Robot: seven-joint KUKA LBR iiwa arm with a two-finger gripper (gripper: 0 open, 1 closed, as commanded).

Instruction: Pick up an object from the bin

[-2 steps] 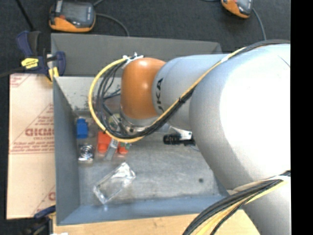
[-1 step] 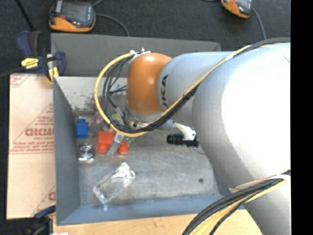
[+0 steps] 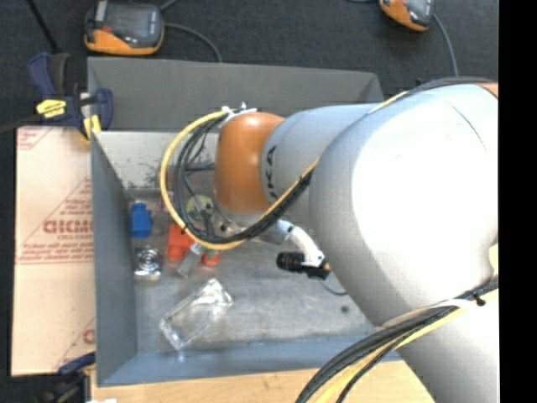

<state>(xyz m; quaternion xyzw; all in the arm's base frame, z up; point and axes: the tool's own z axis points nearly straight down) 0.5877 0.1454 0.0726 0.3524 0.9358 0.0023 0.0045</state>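
Observation:
My gripper [image 3: 200,213] shows in the left half of the bin, mostly hidden under the wrist's orange cover and cable loops. Just below it lies an orange-red block [image 3: 177,242], with a small red piece [image 3: 209,259] beside it. A blue block [image 3: 140,220] sits to the left, near the bin's left wall. A shiny silver round thing [image 3: 148,264] lies below the blue block. I cannot see anything held.
A clear plastic piece [image 3: 196,312] lies near the bin's front wall. A white thing with a black end [image 3: 300,256] lies by the arm at the middle. The arm covers the bin's right half.

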